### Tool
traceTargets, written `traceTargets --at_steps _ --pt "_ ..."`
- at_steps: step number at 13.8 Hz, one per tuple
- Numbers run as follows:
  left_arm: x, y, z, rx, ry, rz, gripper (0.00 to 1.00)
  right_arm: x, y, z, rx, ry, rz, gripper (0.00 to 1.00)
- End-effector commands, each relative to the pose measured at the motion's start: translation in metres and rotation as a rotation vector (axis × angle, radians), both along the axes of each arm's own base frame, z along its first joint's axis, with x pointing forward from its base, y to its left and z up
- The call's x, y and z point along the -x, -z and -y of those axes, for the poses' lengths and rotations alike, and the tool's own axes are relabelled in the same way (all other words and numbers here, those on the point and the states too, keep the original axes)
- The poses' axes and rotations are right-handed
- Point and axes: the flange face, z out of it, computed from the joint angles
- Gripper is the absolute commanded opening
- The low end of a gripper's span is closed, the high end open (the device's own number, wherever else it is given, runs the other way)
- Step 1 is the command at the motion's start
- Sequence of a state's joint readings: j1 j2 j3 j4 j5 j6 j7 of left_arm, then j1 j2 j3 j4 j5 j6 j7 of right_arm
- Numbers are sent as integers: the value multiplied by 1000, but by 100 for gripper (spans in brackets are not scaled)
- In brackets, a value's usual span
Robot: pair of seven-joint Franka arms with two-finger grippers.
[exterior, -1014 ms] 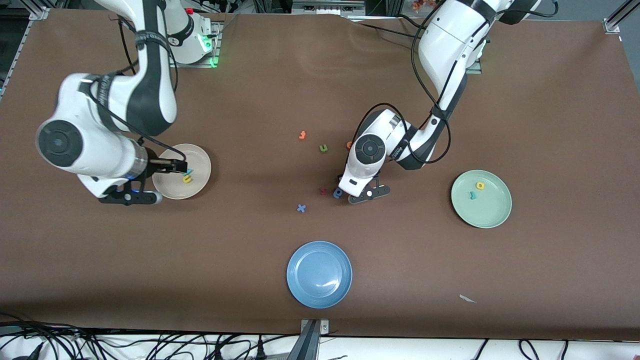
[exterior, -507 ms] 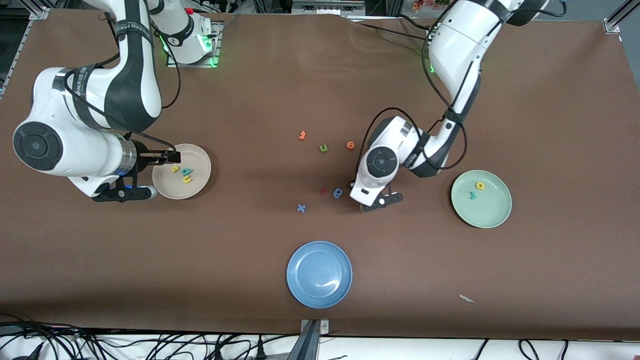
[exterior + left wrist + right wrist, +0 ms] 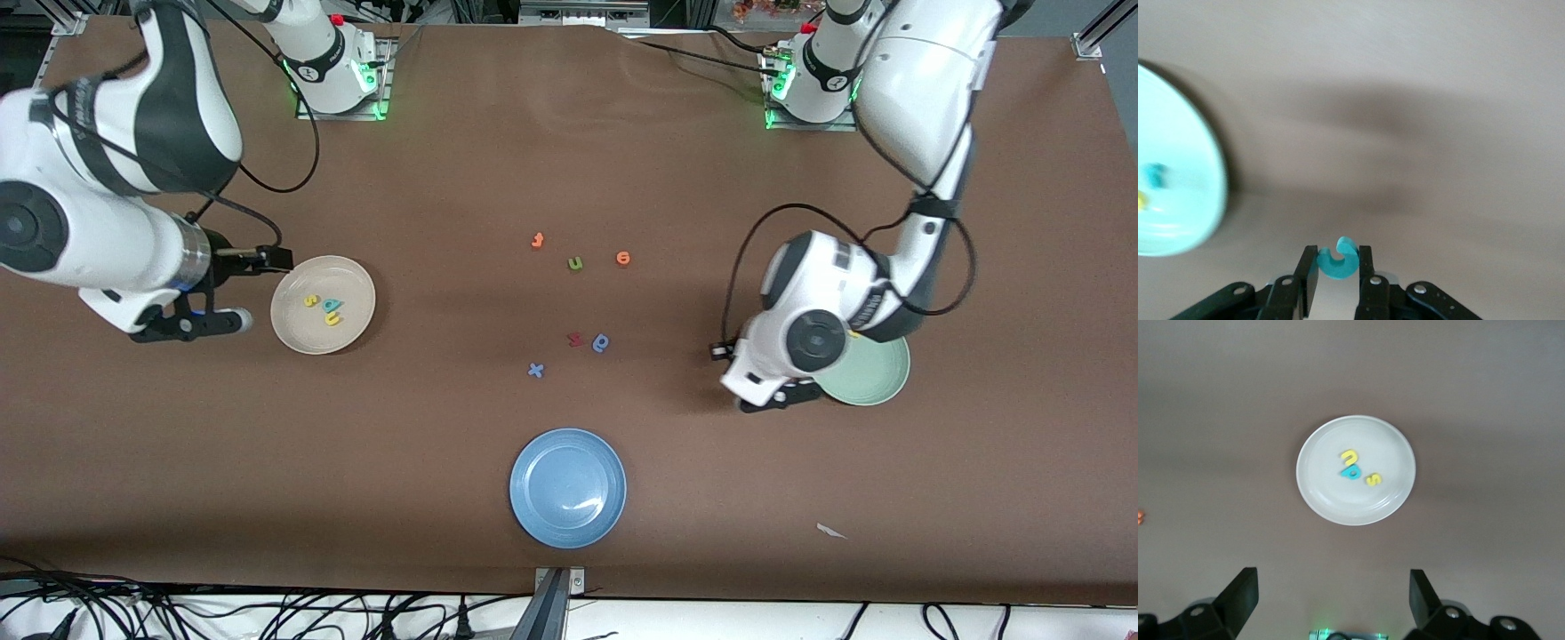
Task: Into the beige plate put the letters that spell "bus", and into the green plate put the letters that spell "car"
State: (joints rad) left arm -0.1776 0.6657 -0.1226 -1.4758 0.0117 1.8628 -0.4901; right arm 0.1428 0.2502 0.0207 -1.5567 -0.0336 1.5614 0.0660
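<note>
My left gripper point(image 3: 775, 397) point(image 3: 1338, 259) is shut on a teal "c" point(image 3: 1338, 257) and hangs over bare table beside the green plate point(image 3: 876, 382) point(image 3: 1185, 200). That arm hides part of the plate in the front view. In the left wrist view a teal "r" point(image 3: 1155, 175) and a yellow "a" point(image 3: 1141, 199) lie in the plate. The beige plate point(image 3: 298, 333) point(image 3: 1321, 500) holds a yellow "s" point(image 3: 310, 300) point(image 3: 1373, 479), a teal "b" point(image 3: 331, 305) point(image 3: 1351, 472) and a yellow "u" point(image 3: 332, 318) point(image 3: 1350, 458). My right gripper point(image 3: 203, 325) point(image 3: 1331, 593) is open and empty, high beside the beige plate.
Loose letters lie mid-table: two orange ones point(image 3: 537, 240) point(image 3: 623, 258), a green "u" point(image 3: 575, 263), a red one point(image 3: 575, 339), a blue rounded one point(image 3: 601, 342) and a blue "x" point(image 3: 535, 370). A blue plate point(image 3: 567, 524) sits nearest the front camera. A paper scrap point(image 3: 831, 532) lies beside it.
My left gripper has carried the teal "c" from the mid-table letters over toward the green plate. My right gripper has drawn back off the beige plate, uncovering the "s".
</note>
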Motion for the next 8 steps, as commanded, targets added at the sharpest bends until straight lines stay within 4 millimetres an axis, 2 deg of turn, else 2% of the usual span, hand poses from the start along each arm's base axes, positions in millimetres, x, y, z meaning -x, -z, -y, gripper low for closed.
traceTargets --at_steps 1,2,3,5,6,7,8 --pt "-5 -6 -77 54 63 -25 23 55 -34 15 25 74 119 100" --pt "-7 -6 -101 56 63 -31 23 61 -56 19 22 95 147 100" --pt "-5 1 -123 40 106 -46 23 67 -79 35 23 130 159 100" --pt "-2 16 -159 44 163 -74 23 63 -124 59 -25 179 173 100" --pt "-1 21 -169 37 195 -82 23 54 -126 71 -72 163 162 100" --pt "-1 31 -174 24 221 -98 24 52 -132 73 -92 84 168 100" --pt "-1 42 -178 10 233 -109 27 48 -126 81 -96 56 161 100"
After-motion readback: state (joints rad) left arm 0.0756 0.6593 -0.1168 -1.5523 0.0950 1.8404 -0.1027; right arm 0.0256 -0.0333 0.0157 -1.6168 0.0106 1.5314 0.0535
